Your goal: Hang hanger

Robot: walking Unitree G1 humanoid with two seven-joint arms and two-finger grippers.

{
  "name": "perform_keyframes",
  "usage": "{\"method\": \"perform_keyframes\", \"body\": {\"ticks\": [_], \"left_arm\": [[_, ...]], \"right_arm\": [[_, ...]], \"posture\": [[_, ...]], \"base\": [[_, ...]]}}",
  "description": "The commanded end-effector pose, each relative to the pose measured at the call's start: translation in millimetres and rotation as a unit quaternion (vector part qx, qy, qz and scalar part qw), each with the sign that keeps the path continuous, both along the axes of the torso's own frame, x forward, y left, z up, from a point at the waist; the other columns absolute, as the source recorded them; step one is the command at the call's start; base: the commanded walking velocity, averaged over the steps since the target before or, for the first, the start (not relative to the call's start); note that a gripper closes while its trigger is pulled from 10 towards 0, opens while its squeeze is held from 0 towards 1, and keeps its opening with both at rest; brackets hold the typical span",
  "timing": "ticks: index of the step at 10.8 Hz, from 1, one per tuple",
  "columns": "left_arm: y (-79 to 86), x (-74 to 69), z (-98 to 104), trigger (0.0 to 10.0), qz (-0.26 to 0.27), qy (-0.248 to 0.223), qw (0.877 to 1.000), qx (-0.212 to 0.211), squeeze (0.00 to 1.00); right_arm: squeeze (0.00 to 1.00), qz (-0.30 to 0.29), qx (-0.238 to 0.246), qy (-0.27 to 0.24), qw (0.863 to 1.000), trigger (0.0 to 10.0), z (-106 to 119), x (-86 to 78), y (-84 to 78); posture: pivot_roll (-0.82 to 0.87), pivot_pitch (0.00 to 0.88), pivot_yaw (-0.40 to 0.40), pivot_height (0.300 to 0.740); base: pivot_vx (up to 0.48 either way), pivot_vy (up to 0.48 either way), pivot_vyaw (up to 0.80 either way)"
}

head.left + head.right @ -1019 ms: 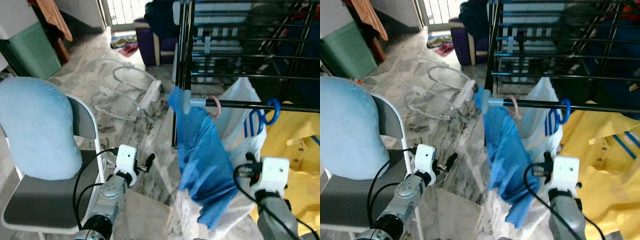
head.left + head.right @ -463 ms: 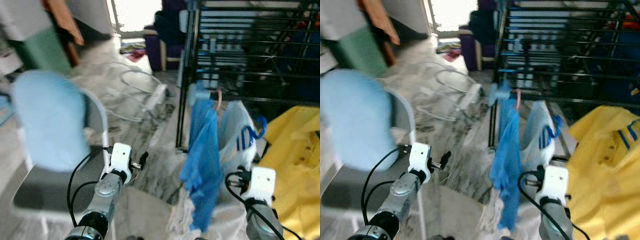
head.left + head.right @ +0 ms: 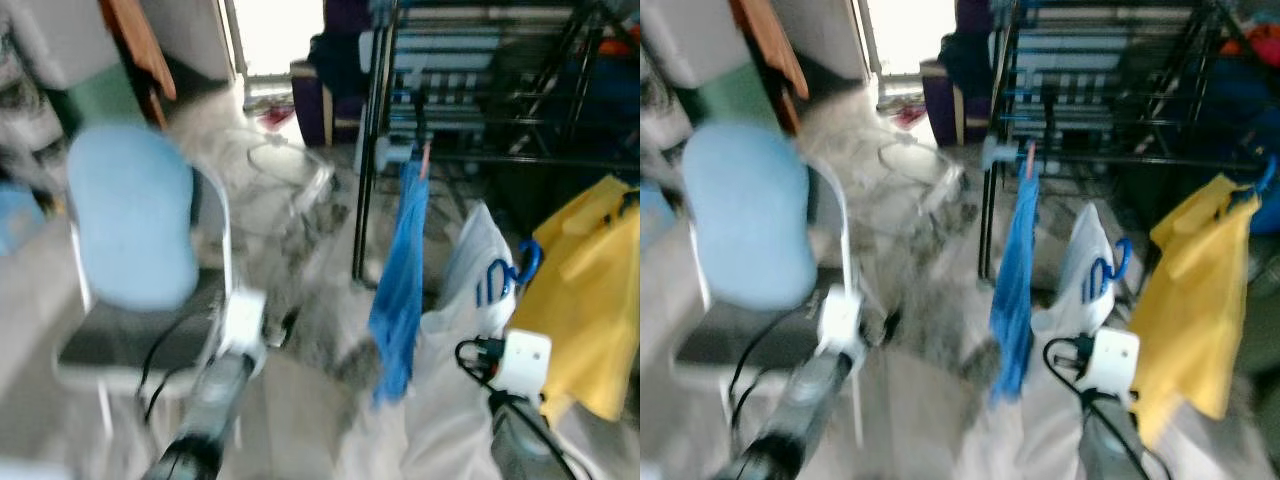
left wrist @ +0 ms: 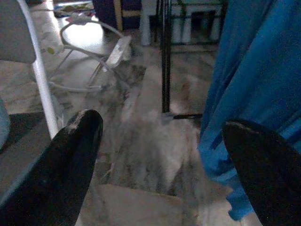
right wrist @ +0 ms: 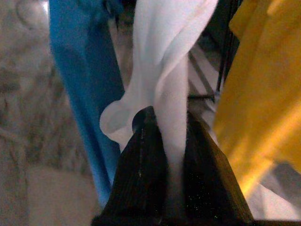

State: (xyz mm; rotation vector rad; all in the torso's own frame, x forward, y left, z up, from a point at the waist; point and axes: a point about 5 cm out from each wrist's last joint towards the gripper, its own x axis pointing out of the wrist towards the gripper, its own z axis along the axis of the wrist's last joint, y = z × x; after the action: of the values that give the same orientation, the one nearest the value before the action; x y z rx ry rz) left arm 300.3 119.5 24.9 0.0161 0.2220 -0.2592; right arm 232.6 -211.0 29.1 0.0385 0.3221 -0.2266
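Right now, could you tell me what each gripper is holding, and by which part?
The right gripper is shut on the white garment, pinching a fold well above its lower end. The left gripper is open, holding nothing.

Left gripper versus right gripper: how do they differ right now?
The left gripper is open and holds nothing; the right gripper is shut on the white garment. The left faces marble floor beside the blue garment; the right points between blue and yellow garment. Both have black fingers.

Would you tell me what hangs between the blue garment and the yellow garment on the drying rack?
A white garment on a blue hanger hangs between the blue garment and the yellow garment, as both eye views show. In the right wrist view, the right gripper is pinching its fabric.
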Motion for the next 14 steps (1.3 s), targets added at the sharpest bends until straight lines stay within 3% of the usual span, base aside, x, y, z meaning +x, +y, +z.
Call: {"method": "perform_keyframes", "body": {"ticks": [1, 4, 8, 14], "left_arm": [[11.7, -0.1, 0.1, 10.0, 0.016, -0.003, 1.0, 0.008, 0.0], [12.6, 0.7, 4.5, 10.0, -0.008, -0.017, 1.0, 0.004, 0.0], [5.6, -2.3, 4.3, 10.0, -0.02, -0.022, 1.0, -0.005, 0.0], [13.4, -12.0, -4.3, 10.0, 0.002, -0.015, 1.0, 0.007, 0.0]], "right_arm": [[0.0, 0.008, 0.002, -0.023, 1.0, 10.0, 7.3, 10.4, 5.5], [0.0, 0.004, 0.014, -0.021, 1.0, 10.0, 4.6, 20.4, 11.1], [0.0, 0.021, 0.009, 0.01, 1.0, 10.0, -4.5, 19.4, 10.6], [0.0, 0.109, 0.024, 0.024, 0.994, 10.0, -8.0, 23.4, 34.3]], "posture": [[-0.12, 0.061, 0.041, 0.74], [-0.11, 0.087, 0.073, 0.74], [-0.11, 0.121, 0.063, 0.74], [-0.08, 0.147, 0.036, 0.74]], "base": [[-0.307, 0.0, 0.0], [0.0, 0.0, 0.0], [0.0, -0.48, 0.0], [0.0, -0.48, 0.0]]}}
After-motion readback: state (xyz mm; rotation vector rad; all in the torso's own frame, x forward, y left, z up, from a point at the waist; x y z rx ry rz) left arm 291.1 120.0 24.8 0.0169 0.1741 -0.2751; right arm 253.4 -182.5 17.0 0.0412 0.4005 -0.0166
